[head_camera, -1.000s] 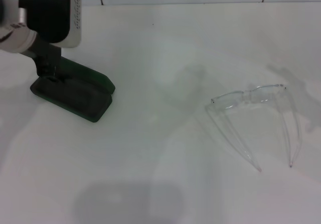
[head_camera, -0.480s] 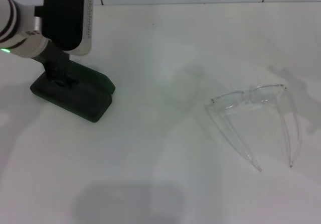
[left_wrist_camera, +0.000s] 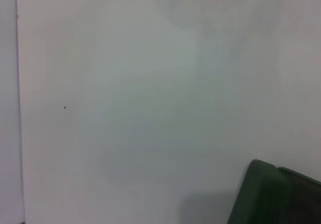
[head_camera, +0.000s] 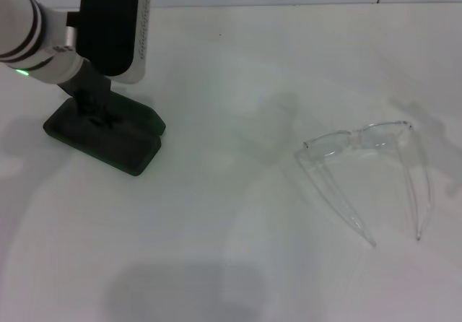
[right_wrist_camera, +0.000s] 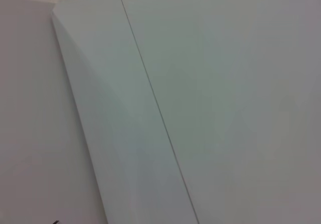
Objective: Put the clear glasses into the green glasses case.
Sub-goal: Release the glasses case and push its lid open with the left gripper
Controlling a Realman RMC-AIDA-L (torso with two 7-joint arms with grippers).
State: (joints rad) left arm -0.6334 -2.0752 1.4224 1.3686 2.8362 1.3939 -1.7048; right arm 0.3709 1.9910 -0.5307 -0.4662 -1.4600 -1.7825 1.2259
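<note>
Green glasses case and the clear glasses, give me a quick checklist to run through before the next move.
1. Dark green hard glasses case on the white table, lying flat: ok.
2. Case open and ready to receive: cannot tell; the left arm hides its top.
3. Left gripper at the case: ok; grip state: cannot tell.
4. Clear plastic wraparound glasses in plain view, apart from the case, arms unfolded: ok.
5. Glasses inside the case: not ok, not yet done.
6. Right gripper near the glasses: not ok, not in view.

bare table (head_camera: pixel 231 192) lies open between case (head_camera: pixel 108 138) and glasses (head_camera: pixel 364 170).
</note>
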